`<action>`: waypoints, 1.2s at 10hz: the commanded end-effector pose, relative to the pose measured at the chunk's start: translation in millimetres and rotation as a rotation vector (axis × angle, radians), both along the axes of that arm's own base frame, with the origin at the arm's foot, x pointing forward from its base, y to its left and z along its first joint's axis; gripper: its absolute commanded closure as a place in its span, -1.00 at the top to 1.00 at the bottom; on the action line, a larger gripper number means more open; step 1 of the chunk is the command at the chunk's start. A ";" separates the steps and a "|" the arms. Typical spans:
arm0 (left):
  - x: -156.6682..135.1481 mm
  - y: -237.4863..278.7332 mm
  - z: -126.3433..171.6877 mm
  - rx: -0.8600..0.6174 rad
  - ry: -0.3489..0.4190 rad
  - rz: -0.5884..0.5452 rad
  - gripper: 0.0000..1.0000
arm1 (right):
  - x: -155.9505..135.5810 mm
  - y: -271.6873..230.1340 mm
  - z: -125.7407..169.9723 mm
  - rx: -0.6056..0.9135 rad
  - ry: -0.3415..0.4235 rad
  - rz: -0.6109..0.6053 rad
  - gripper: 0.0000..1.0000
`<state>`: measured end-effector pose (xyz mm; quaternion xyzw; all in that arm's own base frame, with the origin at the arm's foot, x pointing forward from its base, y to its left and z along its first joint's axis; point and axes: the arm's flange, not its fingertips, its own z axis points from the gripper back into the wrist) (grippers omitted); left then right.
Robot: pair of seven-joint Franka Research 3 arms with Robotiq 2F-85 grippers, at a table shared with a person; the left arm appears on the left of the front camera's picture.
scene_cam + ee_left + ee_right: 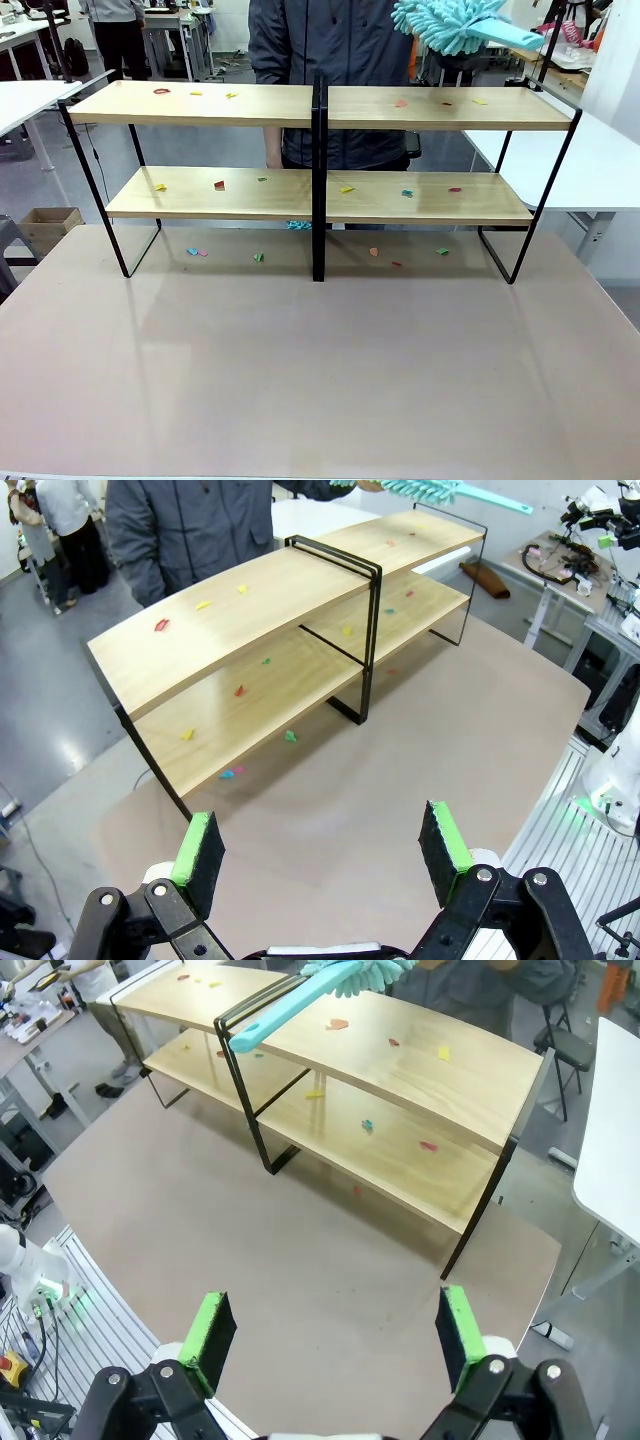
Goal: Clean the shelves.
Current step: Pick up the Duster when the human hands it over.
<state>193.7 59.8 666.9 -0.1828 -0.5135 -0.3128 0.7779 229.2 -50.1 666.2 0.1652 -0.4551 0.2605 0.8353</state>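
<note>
Shelves (250, 610) beyond left end effector (320, 840) (tabletop (400, 750) between).

Black left pincer (320, 848) bears green pads (199, 848), silver screws (477, 875).

Brown tabletop (320, 380): small coloured paper scraps (258, 257) scattered across the far end. Person in a dark grey jacket (330, 60) stands at the far side. Teal fluffy duster (455, 25) is up at top right, beside the person. Open cardboard box (45, 228) on the floor, left. 2 more tables flank: left white table (25, 100), right white table (610, 165).
</note>
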 end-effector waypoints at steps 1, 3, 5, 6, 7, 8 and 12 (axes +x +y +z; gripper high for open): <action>-1.8 0.9 1.1 -0.001 -0.005 0.007 1.00 | -1.5 -0.3 1.2 0.000 -0.005 0.000 1.00; -1.8 0.9 1.1 -0.001 -0.005 0.007 1.00 | -1.5 -0.3 1.2 0.000 -0.005 0.000 1.00; -1.8 0.9 1.1 -0.001 -0.005 0.007 1.00 | -1.5 -0.3 1.2 0.000 -0.005 0.000 1.00; -1.8 0.9 1.1 -0.001 -0.005 0.007 1.00 | -1.5 -0.3 1.2 0.000 -0.005 0.000 1.00; -1.8 0.9 1.1 -0.001 -0.005 0.007 1.00 | -1.5 -0.3 1.2 0.000 -0.005 0.000 1.00; -1.8 0.9 1.1 -0.001 -0.005 0.007 1.00 | -1.5 -0.3 1.2 0.000 -0.005 0.000 1.00; -1.8 0.9 1.1 -0.001 -0.005 0.007 1.00 | 52.7 10.8 44.5 0.589 0.282 -0.096 1.00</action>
